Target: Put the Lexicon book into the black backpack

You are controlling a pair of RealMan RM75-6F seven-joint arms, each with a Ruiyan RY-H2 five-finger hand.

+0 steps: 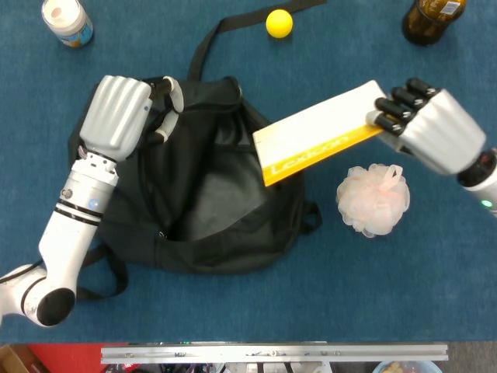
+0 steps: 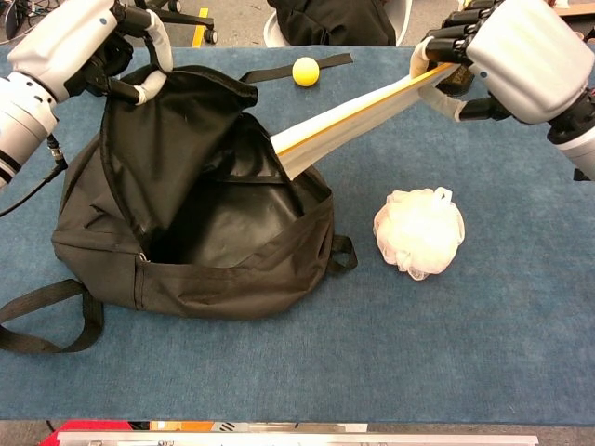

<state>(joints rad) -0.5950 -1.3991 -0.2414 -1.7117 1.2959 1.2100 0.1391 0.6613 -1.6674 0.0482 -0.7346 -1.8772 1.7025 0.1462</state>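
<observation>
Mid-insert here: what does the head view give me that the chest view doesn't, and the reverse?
Head only: the white jar, the Lexicon lettering on the book.
Chest more clearly: the backpack flap lifted.
Both: the backpack's mouth open, the book's front end over the opening; left hand grips the flap, right hand holds the book; yellow ball, pink pouf.

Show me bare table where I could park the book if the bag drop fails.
Free: the table in front of the pouf, and between yellow ball and brown bottle. Crowded: the black backpack and its straps fill the left.
</observation>
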